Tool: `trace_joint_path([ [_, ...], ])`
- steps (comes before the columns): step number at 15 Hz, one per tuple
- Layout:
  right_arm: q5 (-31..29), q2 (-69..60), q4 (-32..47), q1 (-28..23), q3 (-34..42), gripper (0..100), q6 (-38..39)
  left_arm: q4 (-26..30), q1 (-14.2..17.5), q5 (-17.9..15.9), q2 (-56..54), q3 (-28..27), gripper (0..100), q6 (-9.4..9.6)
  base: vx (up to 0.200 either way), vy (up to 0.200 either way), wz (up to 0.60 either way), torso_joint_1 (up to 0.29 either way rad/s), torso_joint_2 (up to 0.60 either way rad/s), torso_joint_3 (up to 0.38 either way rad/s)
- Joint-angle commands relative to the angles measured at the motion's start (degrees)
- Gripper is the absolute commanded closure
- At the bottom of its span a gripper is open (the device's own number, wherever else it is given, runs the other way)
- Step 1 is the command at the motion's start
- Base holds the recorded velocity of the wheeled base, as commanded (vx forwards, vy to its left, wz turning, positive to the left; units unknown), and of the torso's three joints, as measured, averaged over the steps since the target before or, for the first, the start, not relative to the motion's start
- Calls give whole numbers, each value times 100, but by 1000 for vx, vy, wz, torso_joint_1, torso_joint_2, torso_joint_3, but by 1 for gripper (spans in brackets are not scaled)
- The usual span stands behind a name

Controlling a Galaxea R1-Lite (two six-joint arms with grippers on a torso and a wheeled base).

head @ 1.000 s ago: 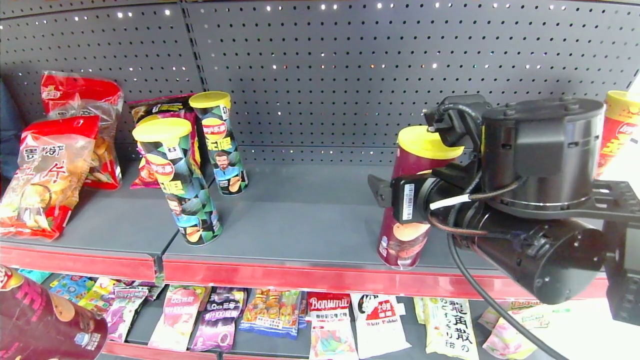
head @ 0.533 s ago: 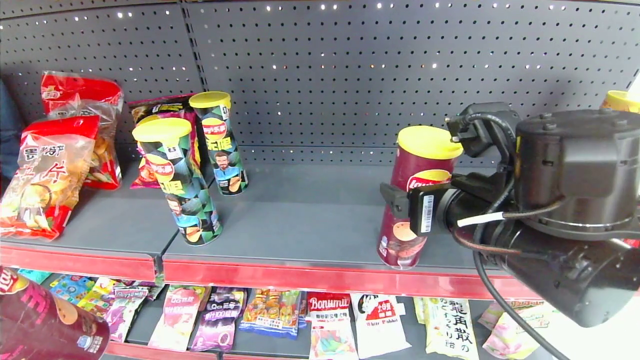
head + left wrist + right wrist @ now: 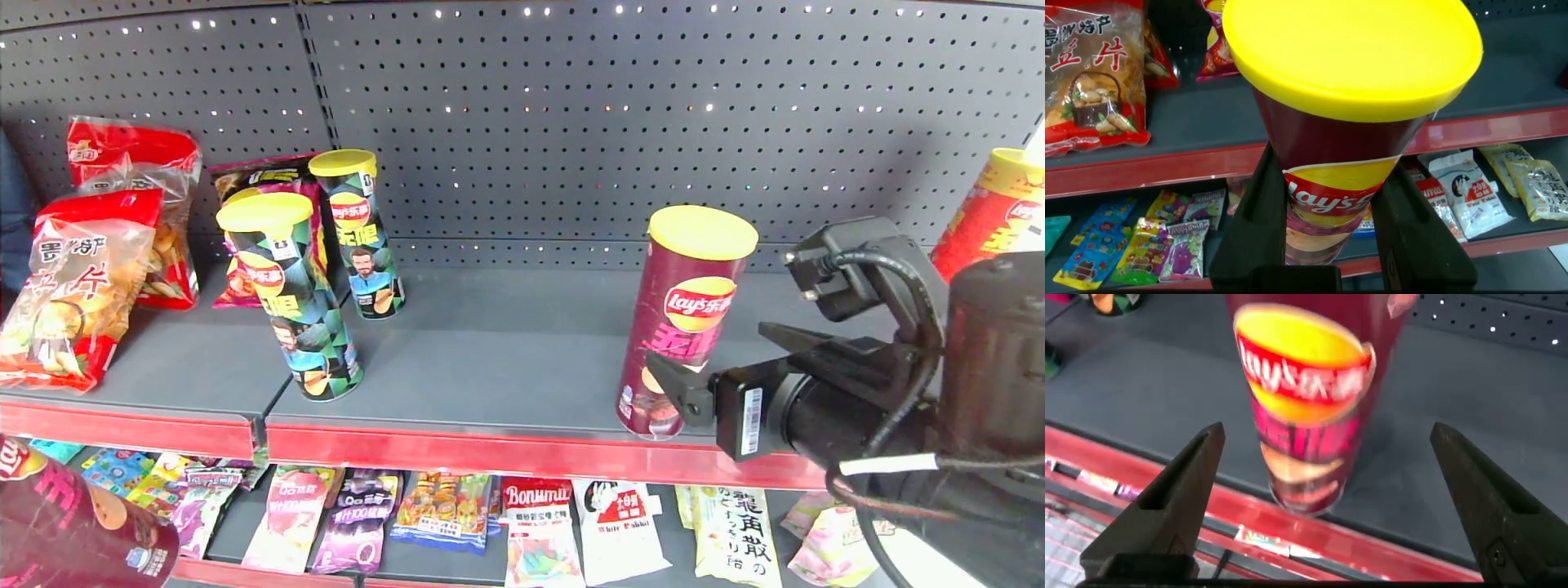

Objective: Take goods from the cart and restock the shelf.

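Find the shelf (image 3: 490,359) carrying a maroon can (image 3: 686,318) upright close to its red front lip, with the right gripper (image 3: 1327,437) just in front, fingers spread wide to either side and touching neither flank. Find a second can (image 3: 1351,65) clamped between the fingers of the left gripper (image 3: 1339,171), low and to the left, below the shelf edge. Judge the risks thus: may clip the standing can with a spread finger on any sideways swing and tip it off the lip, or may knock the green cans (image 3: 290,294) when bringing the second can in.
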Motion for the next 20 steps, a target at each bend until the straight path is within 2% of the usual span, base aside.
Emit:
trace_joint_path([
  [1, 2, -313, -3, 129, 255, 0, -6, -1, 1, 2, 12, -11, 100, -1, 0, 0, 0, 0, 0, 0],
  [4, 142, -928, -3, 146, 738, 0, -23, -1, 1, 2, 29, -2, 100, -1, 0, 0, 0, 0, 0, 0],
  [6, 345, -1201, 14, -12, 826, 0, -32, -1, 1, 2, 29, -2, 100, -1, 0, 0, 0, 0, 0, 0],
  [7, 643, -1465, 32, -196, 958, 0, -111, -1, 1, -7, 55, -2, 100, -1, 0, 0, 0, 0, 0, 0],
  [9, 1346, -1772, 32, -917, 1239, 0, -489, -10, 1, -25, 126, -11, 100, 70, 0, 0, 0, 0, 0, 0],
  [13, 2929, -1895, -12, -2974, 1441, 0, -920, -10, 1, -42, 135, -2, 100, 87, 0, 0, 0, 0, 0, 0],
  [16, 3227, -2256, 5, -3536, 1661, 0, -946, -19, 1, -51, 179, -46, 100, 87, 0, 0, 0, 0, 0, 0],
  [17, 3720, -2844, 67, -3800, 1960, 0, -955, -27, 1, -42, 293, -151, 100, 87, 0, 0, 0, 0, 0, 0],
  [18, 3878, -3108, 84, -3870, 2127, 100, -1016, -19, 1, -42, 346, -195, 100, 87, 0, 0, 0, 0, 0, 0],
  [20, 3895, -3679, 102, -4046, 2355, 100, -1227, -36, -8, -78, 565, -283, 100, 96, 0, 0, 0, 0, 0, 0],
])
